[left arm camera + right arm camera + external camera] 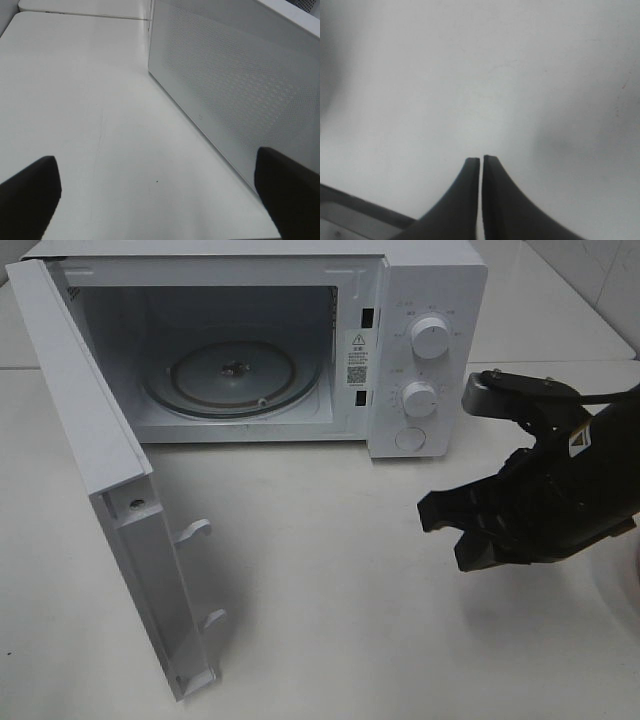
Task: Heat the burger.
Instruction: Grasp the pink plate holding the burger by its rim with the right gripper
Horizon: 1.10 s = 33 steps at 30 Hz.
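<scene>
**Right gripper (481, 160) closed and empty beside the open microwave (430, 280); burger out of view**

The right gripper has its two black fingers (505, 200) pressed together, with only a hairline slit between them. They pinch nothing, and the tips sit over bare white table (330, 620). In the high view it hangs at about 4 o'clock of the scene with its tips aimed toward 9 o'clock. It is near the microwave's front right corner but apart from it. Its dark arm (600, 470) runs off the edge at 3 o'clock.

The left gripper (157, 187) is spread wide, one finger at each side of its wrist view, with only tabletop between them. The high view does not show it. Near it stands the perforated outer face of the microwave door (240, 90).

The microwave sits at 12 o'clock, its door swung open toward 8 o'clock, with two latch hooks (195, 530) on the door's inner side. The glass turntable (232, 375) lies on the cavity floor. Two dials (430, 337) and a round button (410, 438) line the control panel at 1 o'clock.

The burger appears in none of the three views.
</scene>
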Tool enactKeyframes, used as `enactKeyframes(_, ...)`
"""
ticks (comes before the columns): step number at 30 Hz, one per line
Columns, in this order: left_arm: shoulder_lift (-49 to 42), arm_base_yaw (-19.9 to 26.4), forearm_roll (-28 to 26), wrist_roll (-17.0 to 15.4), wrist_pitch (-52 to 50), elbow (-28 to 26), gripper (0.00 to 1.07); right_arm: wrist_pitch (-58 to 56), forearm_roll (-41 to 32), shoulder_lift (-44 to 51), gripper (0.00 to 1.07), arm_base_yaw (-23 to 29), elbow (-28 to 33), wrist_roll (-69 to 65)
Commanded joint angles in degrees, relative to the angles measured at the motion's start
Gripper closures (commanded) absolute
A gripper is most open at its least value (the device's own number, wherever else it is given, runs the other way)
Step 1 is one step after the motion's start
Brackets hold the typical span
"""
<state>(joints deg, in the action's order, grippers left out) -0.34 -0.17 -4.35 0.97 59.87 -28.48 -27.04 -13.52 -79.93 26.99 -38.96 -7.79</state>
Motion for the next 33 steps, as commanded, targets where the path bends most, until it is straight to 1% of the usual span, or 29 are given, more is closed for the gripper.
enactKeyframes(1,-1.38,0.29,-0.34,0.17,-0.52,0.11,0.09,-7.33,5.10,0.57,1.01,-0.29,-2.23,8.14)
enactKeyframes(2,-1.38,0.29,-0.34,0.17,-0.52,0.11,0.09,-10.77,8.08,0.57,1.01,-0.29,-3.15,9.45)
enactKeyframes(3,-1.38,0.29,-0.34,0.17,-0.52,0.11,0.09,-10.77,8.08,0.57,1.01,-0.29,-3.15,9.45)
enactKeyframes(4,-1.38,0.29,-0.34,0.17,-0.52,0.11,0.09,-13.24,10.08,0.57,1.01,-0.29,-3.84,9.40)
enactKeyframes(8,-1.38,0.29,-0.34,0.17,-0.52,0.11,0.09,-16.33,11.29,0.57,1.00,-1.26,-4.35,9.40)
enactKeyframes(9,-1.38,0.29,-0.34,0.17,-0.52,0.11,0.09,-17.19,11.46,0.57,0.99,-2.12,-4.47,9.40)
enactKeyframes(10,-1.38,0.29,-0.34,0.17,-0.52,0.11,0.09,-18.51,11.80,0.57,0.99,-4.07,-4.58,9.40)
enactKeyframes(11,-1.38,0.29,-0.34,0.17,-0.52,0.11,0.09,-18.51,11.80,0.57,0.99,-4.07,-4.58,9.40)
enactKeyframes(12,-1.38,0.29,-0.34,0.17,-0.52,0.11,0.09,-19.37,12.20,0.57,0.98,-5.27,-4.53,9.40)
enactKeyframes(13,-1.38,0.29,-0.34,0.17,-0.52,0.11,0.09,-20.86,13.52,0.57,0.97,-7.45,-4.53,9.40)
enactKeyframes(16,-1.38,0.29,-0.34,0.17,-0.52,0.11,0.09,-21.54,13.98,0.57,0.97,-8.59,-4.53,9.40)
enactKeyframes(18,-1.38,0.29,-0.34,0.17,-0.52,0.11,0.09,-22.63,16.39,0.57,0.96,-12.89,-4.53,9.40)
enactKeyframes(19,-1.38,0.29,-0.34,0.17,-0.52,0.11,0.09,-22.63,17.02,0.57,0.95,-14.09,-4.53,9.40)
enactKeyframes(20,-1.38,0.29,-0.34,0.17,-0.52,0.11,0.09,-22.63,17.02,0.57,0.95,-14.09,-4.53,9.40)
enactKeyframes(21,-1.38,0.29,-0.34,0.17,-0.52,0.11,0.09,-22.63,18.33,0.57,0.95,-16.27,-4.53,9.40)
enactKeyframes(23,-1.38,0.29,-0.34,0.17,-0.52,0.11,0.09,-22.63,18.85,0.57,0.94,-17.19,-4.53,9.40)
enactKeyframes(24,-1.38,0.29,-0.34,0.17,-0.52,0.11,0.09,-22.63,19.77,0.57,0.94,-19.54,-4.53,9.63)
enactKeyframes(25,-1.38,0.29,-0.34,0.17,-0.52,0.11,0.09,-22.63,19.77,0.57,0.94,-19.54,-4.53,9.63)
enactKeyframes(26,-1.38,0.29,-0.34,0.17,-0.52,0.11,0.09,-22.63,20.63,0.57,0.93,-21.54,-4.53,9.80)
enactKeyframes(27,-1.38,0.29,-0.34,0.17,-0.52,0.11,0.09,-22.63,20.63,0.57,0.93,-21.54,-4.53,9.80)
enactKeyframes(29,-1.38,0.29,-0.34,0.17,-0.52,0.11,0.09,-22.46,21.49,0.57,0.92,-23.84,-4.53,10.14)
enactKeyframes(30,-1.38,0.29,-0.34,0.17,-0.52,0.11,0.09,-22.46,21.49,0.57,0.92,-23.84,-4.53,10.14)
enactKeyframes(32,-1.38,0.29,-0.34,0.17,-0.52,0.11,0.09,-21.03,22.86,0.57,0.91,-25.95,-4.53,10.14)
enactKeyframes(33,-1.38,0.29,-0.34,0.17,-0.52,0.11,0.09,-21.03,22.86,0.57,0.91,-25.95,-4.53,10.14)
